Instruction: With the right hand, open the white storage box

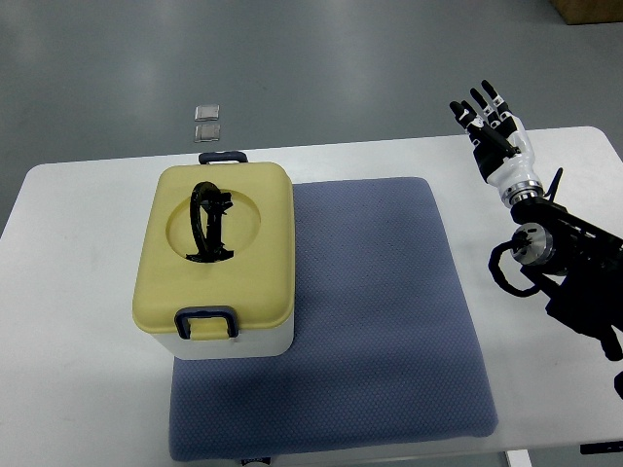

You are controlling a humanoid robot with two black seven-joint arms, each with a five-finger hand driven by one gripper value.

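While the white storage box (216, 255) sits closed under its yellow lid on the left edge of the blue mat (370, 321), the right hand (494, 131) hovers well apart. Its fingers are spread, empty, over the white surface's (78, 331) far right corner.

One cam only: steep top view from robot's side, mid-range, over table (88, 321) w/ mat (389, 321).

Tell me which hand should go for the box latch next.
Right. The right hand is the only one in view, fingers spread and empty, above the table's far right. The box sits left on the mat, lid shut, so it's a long reach.
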